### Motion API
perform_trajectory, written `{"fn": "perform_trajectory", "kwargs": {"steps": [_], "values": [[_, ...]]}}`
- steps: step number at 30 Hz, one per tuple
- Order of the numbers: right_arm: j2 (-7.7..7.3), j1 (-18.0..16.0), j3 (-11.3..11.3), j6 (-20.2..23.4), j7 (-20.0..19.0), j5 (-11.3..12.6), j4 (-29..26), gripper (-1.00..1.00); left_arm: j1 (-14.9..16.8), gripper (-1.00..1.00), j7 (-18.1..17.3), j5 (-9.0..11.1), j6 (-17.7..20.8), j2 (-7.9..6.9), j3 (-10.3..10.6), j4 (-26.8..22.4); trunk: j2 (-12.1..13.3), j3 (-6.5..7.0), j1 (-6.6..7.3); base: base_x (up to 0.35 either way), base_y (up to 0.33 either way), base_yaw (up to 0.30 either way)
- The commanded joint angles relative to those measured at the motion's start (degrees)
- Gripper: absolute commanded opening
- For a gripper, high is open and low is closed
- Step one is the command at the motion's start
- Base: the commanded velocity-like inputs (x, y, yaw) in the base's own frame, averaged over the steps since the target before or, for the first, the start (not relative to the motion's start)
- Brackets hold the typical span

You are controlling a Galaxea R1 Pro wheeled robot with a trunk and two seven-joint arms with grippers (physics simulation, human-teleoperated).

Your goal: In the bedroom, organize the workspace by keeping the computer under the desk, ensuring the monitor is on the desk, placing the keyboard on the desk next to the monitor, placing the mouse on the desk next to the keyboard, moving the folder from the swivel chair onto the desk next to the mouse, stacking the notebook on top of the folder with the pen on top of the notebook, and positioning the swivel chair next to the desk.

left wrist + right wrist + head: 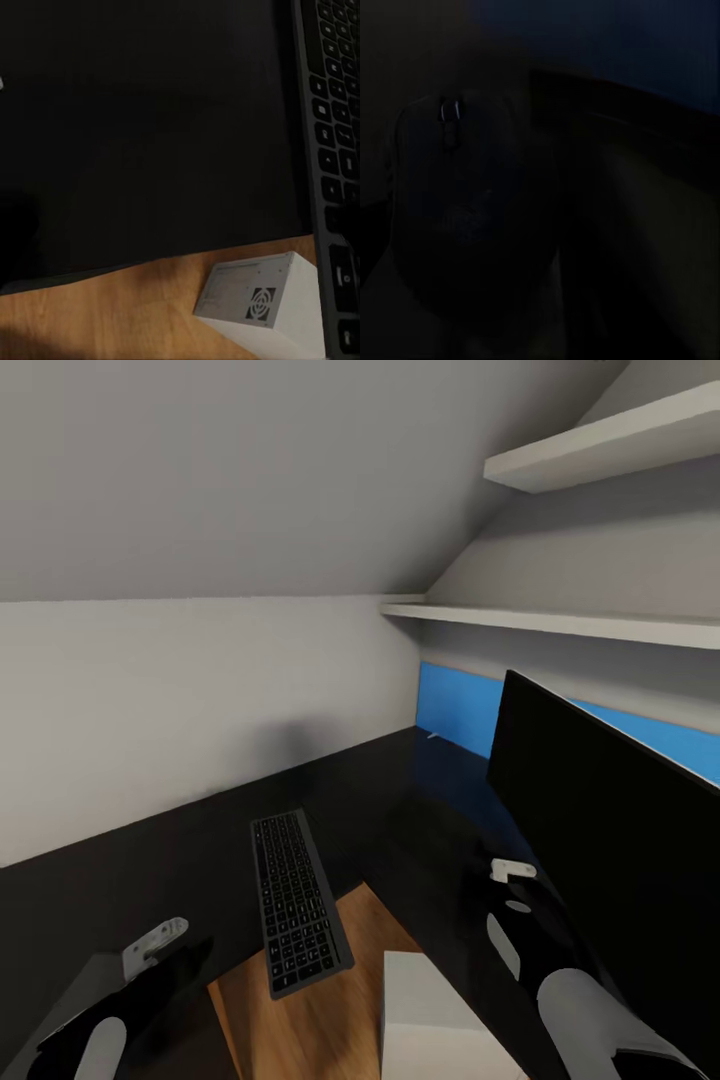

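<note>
- Mouse (454, 202) seen close before the right gripper (512, 872); judged light, smooth, best gripped across its sides.
- Keyboard (295, 900) overhangs the counter (120, 880).
- Jaws' state cannot be told.

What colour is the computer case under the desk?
White, with a grey vented back panel; the computer case shows best in the left wrist view.

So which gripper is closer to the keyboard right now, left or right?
Left. The left gripper sits just beside the keyboard, near its overhanging end at the desk edge. The right gripper is farther off, on the keyboard's other side, by the monitor.
</note>
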State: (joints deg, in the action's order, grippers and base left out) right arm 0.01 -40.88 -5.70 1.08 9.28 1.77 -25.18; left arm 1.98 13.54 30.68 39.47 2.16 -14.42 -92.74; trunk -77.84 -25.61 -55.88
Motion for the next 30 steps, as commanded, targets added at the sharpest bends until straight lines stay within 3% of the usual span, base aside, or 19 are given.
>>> {"fn": "perform_trajectory", "kwargs": {"steps": [1,6,12,21,22,26,30], "values": [[0.37,0.00,-0.02,0.07,0.20,0.30,-0.56,-1.00,0.05,1.00,0.43,0.61,0.26,0.06,-0.02,-0.08,0.38,0.12,0.23,0.000,0.000,0.000],[1.63,0.01,0.49,0.02,0.27,-0.13,-1.03,-1.00,0.05,1.00,0.43,0.61,0.26,0.12,0.11,-0.08,2.38,1.02,1.32,0.000,0.000,0.000],[2.61,0.01,3.98,-0.02,0.32,-0.60,-1.10,-1.00,0.05,1.00,0.43,0.58,0.19,0.13,0.23,-0.08,4.79,2.10,2.64,0.000,0.000,0.000],[3.97,0.09,5.37,1.12,0.36,-0.63,-3.19,-1.00,0.05,1.00,0.51,0.52,0.09,0.21,0.44,-0.08,8.40,3.71,4.62,0.000,0.000,0.000],[4.31,0.18,5.49,2.75,0.37,-0.63,-4.92,-1.00,0.05,1.00,0.52,0.52,0.07,0.22,0.44,-0.08,8.80,3.89,4.84,0.000,0.000,0.000],[5.16,2.15,5.60,16.56,0.38,-0.45,-17.81,-1.00,0.05,1.00,0.52,0.52,0.06,0.22,0.45,-0.08,10.41,4.61,5.72,0.000,0.000,0.000],[5.32,7.98,5.62,23.12,0.37,-0.21,-30.52,-1.00,0.05,1.00,0.52,0.52,0.04,0.27,0.52,-0.08,12.01,5.33,6.60,0.000,0.000,0.000]]}}
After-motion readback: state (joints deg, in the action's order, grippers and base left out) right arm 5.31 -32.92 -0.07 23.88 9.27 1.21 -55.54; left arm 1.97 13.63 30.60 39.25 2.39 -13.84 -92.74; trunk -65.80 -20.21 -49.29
